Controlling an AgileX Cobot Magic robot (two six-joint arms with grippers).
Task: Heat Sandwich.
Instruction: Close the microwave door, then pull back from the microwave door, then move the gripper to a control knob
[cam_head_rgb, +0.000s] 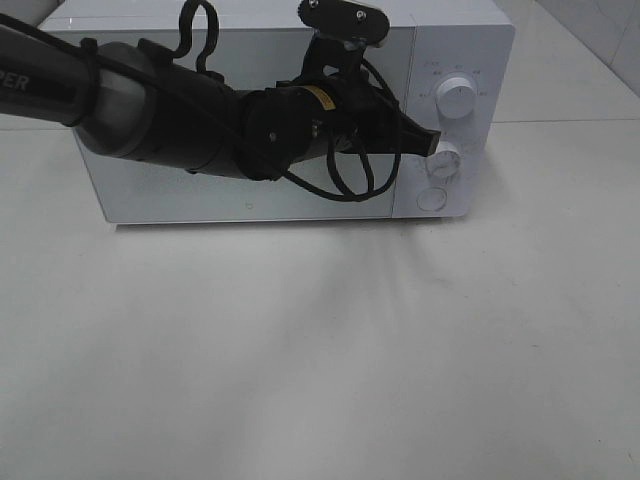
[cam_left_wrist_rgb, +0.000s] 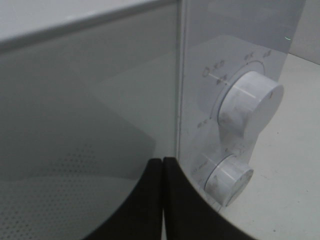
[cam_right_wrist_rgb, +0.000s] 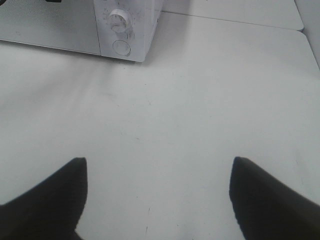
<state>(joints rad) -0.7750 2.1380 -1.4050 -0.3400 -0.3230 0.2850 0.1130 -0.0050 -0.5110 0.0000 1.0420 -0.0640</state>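
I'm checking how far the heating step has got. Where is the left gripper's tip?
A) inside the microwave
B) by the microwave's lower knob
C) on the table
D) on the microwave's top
B: in the high view the shut left gripper reaches across the microwave front, its tip right beside the lower knob.

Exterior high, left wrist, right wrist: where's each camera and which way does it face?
Exterior high: mounted high, looking down on microwave and table; left arm crosses, left claw by the lower dial.
Left wrist: close at the microwave's control panel; shut left claw shows.
Right wrist: over the table, facing the microwave's corner; open right claw shows.
Shared: all three see the lower dial.
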